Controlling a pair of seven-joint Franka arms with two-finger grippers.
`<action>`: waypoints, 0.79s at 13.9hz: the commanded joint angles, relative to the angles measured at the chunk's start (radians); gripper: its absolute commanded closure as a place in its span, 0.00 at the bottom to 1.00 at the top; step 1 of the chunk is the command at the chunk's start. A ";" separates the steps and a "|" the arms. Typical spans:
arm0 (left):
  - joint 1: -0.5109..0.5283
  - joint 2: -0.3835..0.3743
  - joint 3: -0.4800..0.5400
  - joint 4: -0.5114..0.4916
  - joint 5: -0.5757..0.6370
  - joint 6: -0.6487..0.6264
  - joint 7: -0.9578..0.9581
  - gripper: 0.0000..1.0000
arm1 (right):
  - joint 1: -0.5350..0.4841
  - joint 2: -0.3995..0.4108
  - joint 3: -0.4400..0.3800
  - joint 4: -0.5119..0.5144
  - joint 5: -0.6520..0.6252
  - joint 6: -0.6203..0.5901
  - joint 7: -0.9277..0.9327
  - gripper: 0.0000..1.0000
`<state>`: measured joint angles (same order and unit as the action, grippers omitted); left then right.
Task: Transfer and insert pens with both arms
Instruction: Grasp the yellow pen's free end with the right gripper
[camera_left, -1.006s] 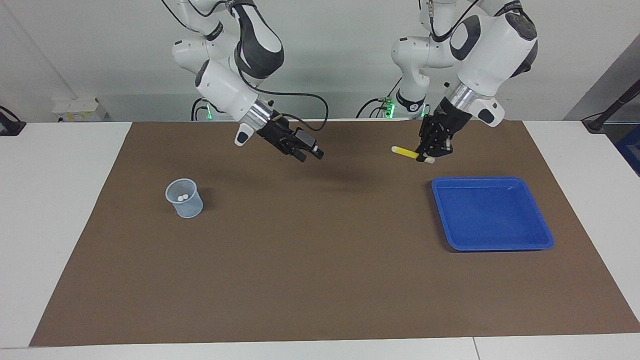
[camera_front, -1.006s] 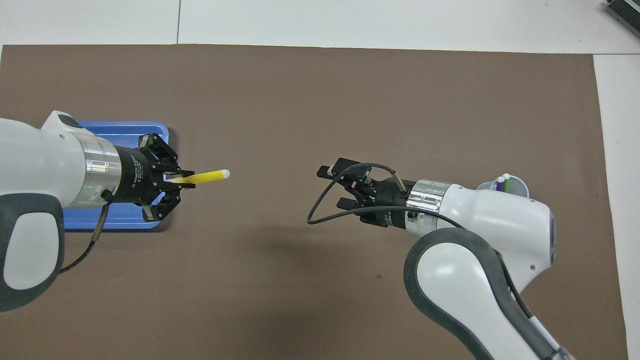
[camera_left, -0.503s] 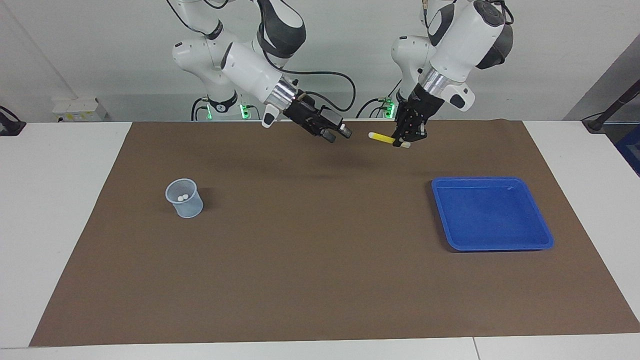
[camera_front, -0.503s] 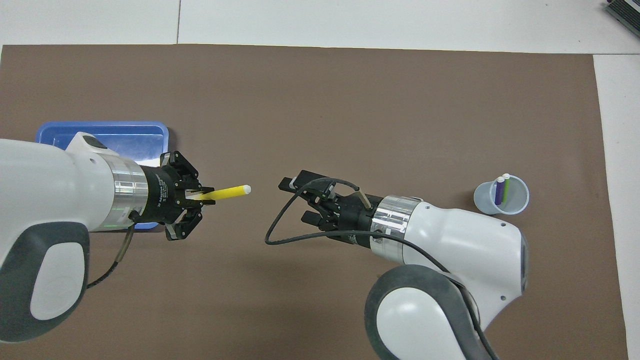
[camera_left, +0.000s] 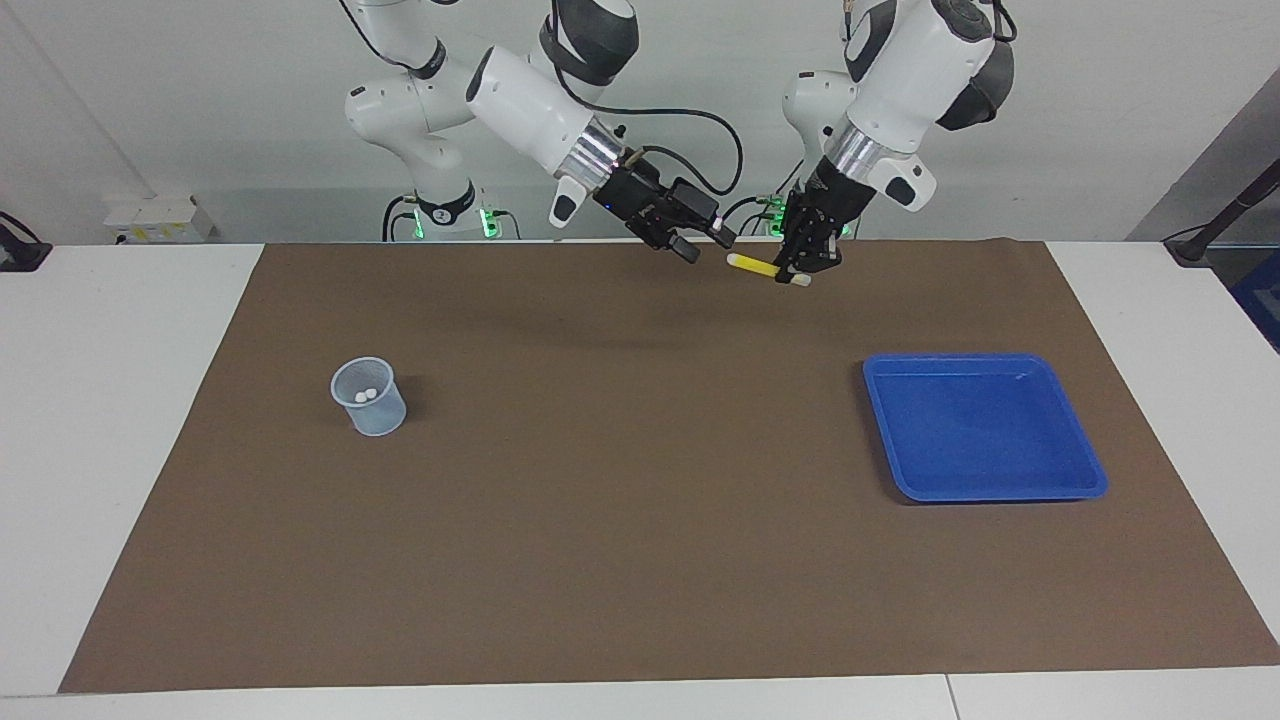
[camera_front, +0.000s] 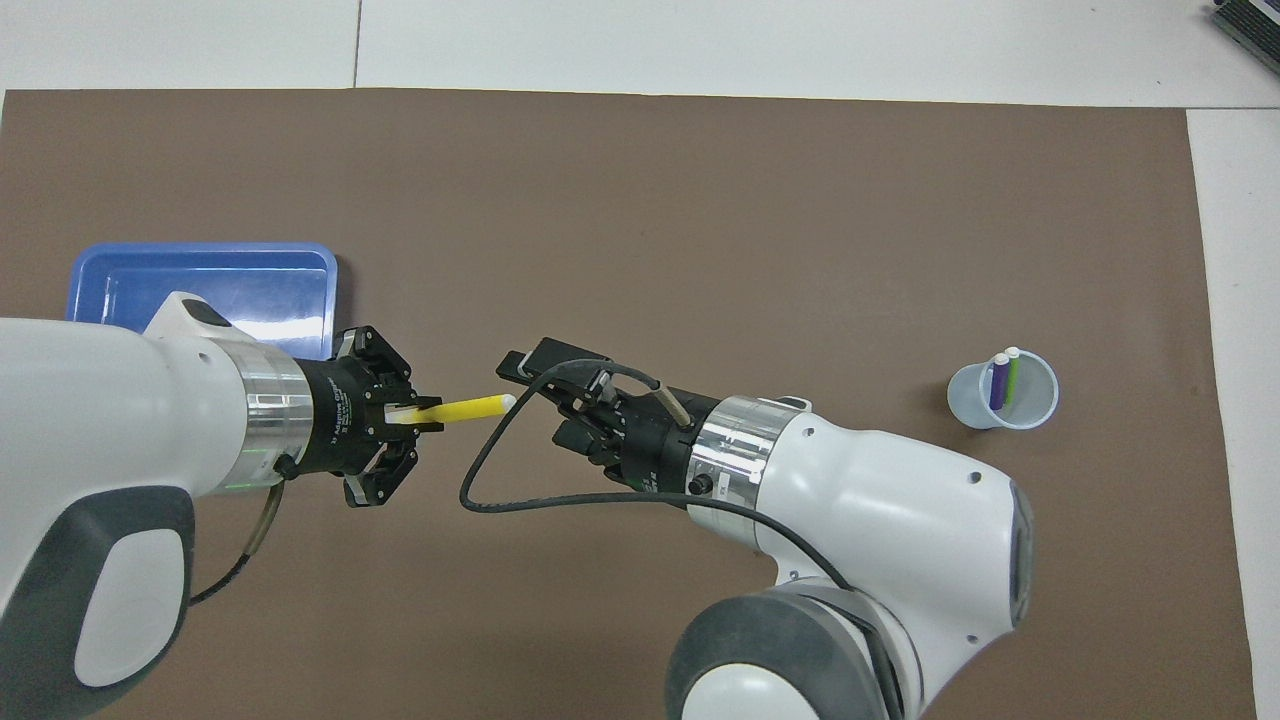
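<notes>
Both arms have drawn together, the right one rising, over the edge of the brown mat (camera_left: 640, 520) nearest the robots since 0.5 s ago, and the gap between the yellow pen's tip and the right gripper has all but vanished.

Up in the air, the left gripper (camera_left: 803, 262) (camera_front: 408, 412) pinches the slim yellow marker pen with whitish end caps (camera_left: 757, 267) (camera_front: 470, 408) near 1 end; the pen lies roughly level, its free cap pointing toward the right arm. Opposite it, the right gripper (camera_left: 706, 240) (camera_front: 535, 385) has its 2 black fingers spread, with the pen's free cap just at their tips. Whether they touch the pen cannot be told.

Toward the right arm's end of the table stands a small translucent plastic cup (camera_left: 369, 397) (camera_front: 1003, 389), upright on the mat. Inside it, the overhead view shows 2 pens standing on end: a purple marker pen (camera_front: 997, 385) and a bright green marker pen (camera_front: 1012, 377), side by side, white caps up.

Toward the left arm's end, a shallow blue plastic tray (camera_left: 985, 428) (camera_front: 215, 285) lies flat on the mat, well apart from the cup.
</notes>
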<state>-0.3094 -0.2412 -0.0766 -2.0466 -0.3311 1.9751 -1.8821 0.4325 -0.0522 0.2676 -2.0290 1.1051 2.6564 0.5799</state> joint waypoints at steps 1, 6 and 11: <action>-0.020 -0.043 0.014 -0.046 -0.013 0.027 -0.014 1.00 | 0.031 0.047 0.002 0.039 -0.056 0.023 0.044 0.00; -0.020 -0.047 0.014 -0.049 -0.013 0.027 -0.014 1.00 | 0.086 0.117 0.002 0.067 -0.082 0.120 0.043 0.00; -0.025 -0.050 0.014 -0.053 -0.013 0.027 -0.014 1.00 | 0.103 0.115 0.004 0.066 -0.082 0.114 0.046 0.16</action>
<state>-0.3105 -0.2533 -0.0771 -2.0587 -0.3311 1.9761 -1.8824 0.5335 0.0545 0.2684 -1.9762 1.0577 2.7666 0.5988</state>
